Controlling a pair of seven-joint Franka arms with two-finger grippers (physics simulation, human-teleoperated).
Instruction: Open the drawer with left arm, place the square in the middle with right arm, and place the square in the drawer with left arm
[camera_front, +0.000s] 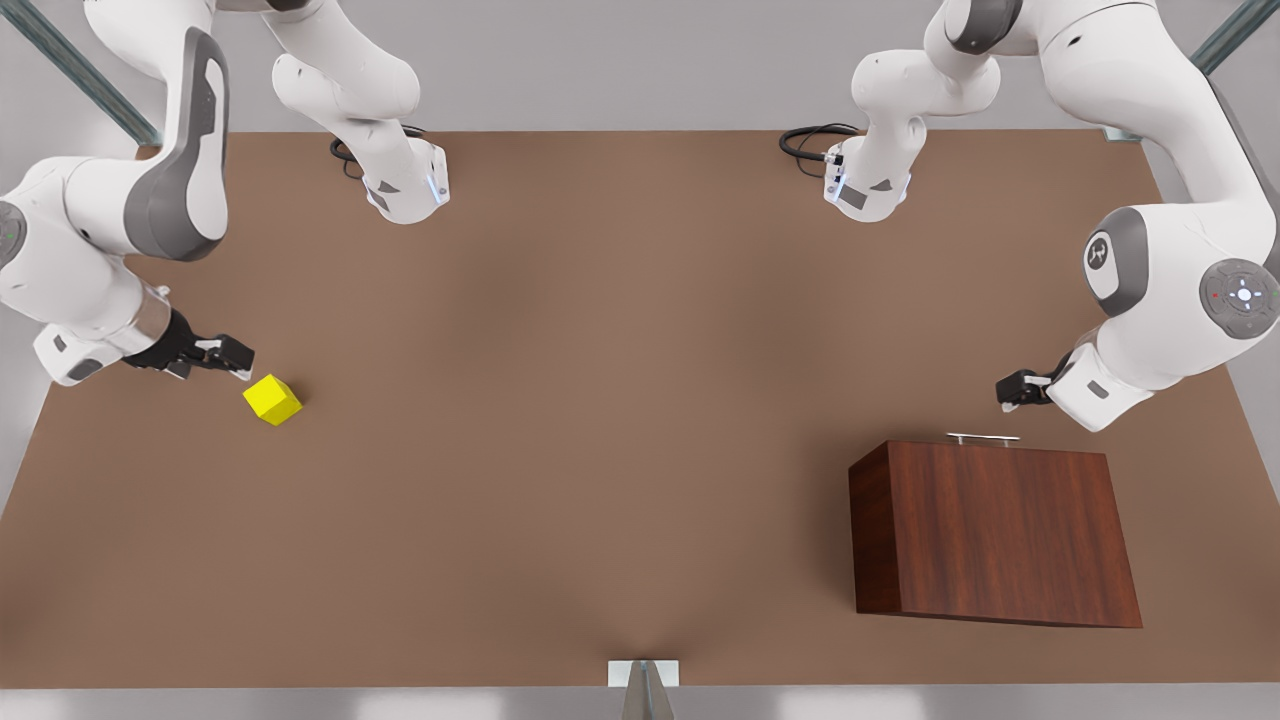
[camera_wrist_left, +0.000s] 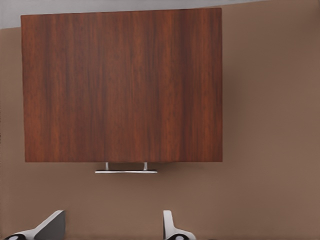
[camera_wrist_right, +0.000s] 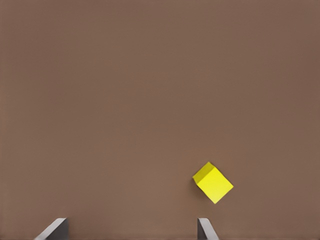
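The square (camera_front: 272, 399) (camera_wrist_right: 213, 182) is a small yellow cube resting on the brown tabletop at the front view's left. My right gripper (camera_front: 232, 358) (camera_wrist_right: 130, 232) hovers just beside it, open, with nothing between its fingers. The wood-grain cabinet (camera_front: 995, 530) (camera_wrist_left: 122, 85) stands at the front view's right with its drawer pushed in, and the silver bar handle (camera_front: 983, 437) (camera_wrist_left: 126, 171) faces the far side. My left gripper (camera_front: 1010, 392) (camera_wrist_left: 112, 230) is open, a short way from the handle and not touching it. The middle (camera_front: 620, 400) of the table is bare.
Both arm bases (camera_front: 405, 190) (camera_front: 868, 190) stand at the table's far edge with black cables (camera_front: 810, 140) beside them. A small grey mount (camera_front: 643, 680) sits at the near edge. Metal frame struts (camera_front: 80, 70) cross the back corners.
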